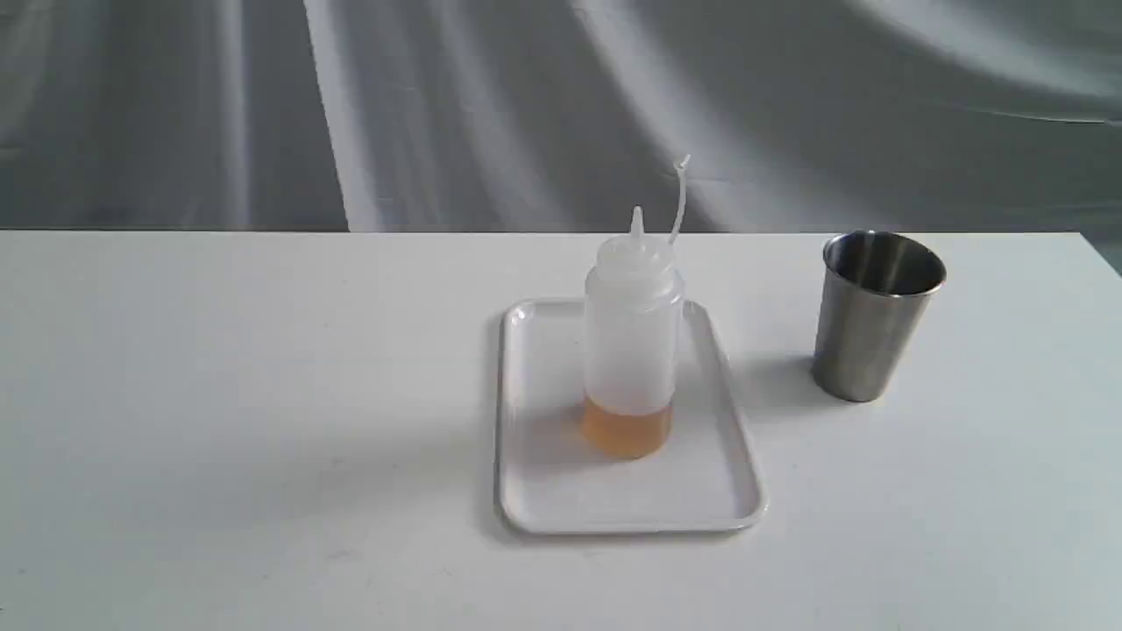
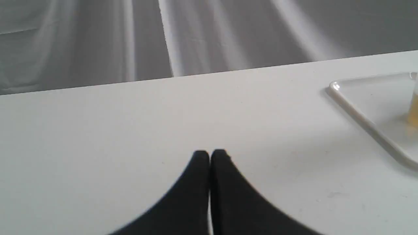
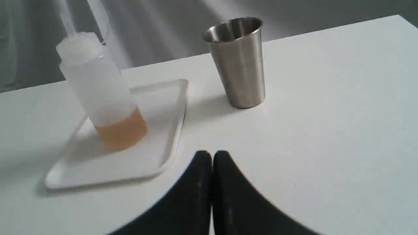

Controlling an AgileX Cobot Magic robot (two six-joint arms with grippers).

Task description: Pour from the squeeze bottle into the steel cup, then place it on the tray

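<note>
- The bottle [image 1: 631, 342] stands upright on the tray [image 1: 543, 491], about midway across it and a little toward the near end.
- Nothing is touching the bottle. Its body is cloudy white, with a shallow band of amber liquid [image 1: 627, 429] at the bottom.
- The nozzle [image 1: 637, 223] points straight up and is uncapped. The thin cap strap [image 1: 677, 202] curls up beside it and reaches higher than the tip.
- The tray lies flat on the white table [image 1: 219, 394], long side running away from me, with bare tray floor all round the bottle.
- The cup [image 1: 872, 320] stands upright on the table to the right of the tray, clear of its rim, mouth open upward. From here I cannot see whether anything is in it.
- Neither arm shows in the exterior view. Behind the table hangs a creased grey cloth [image 1: 438, 105].
- The left gripper [image 2: 210, 153] is clenched with its two black fingers pressed together and nothing between them. It hangs over bare table, and one corner of the tray sits off to the side, well apart from it.
- The right gripper [image 3: 212, 154] is likewise clenched and empty, fingertips meeting. It is over the table just beside the tray's near edge, with the cup beyond it and the bottle on the tray close by.
</note>
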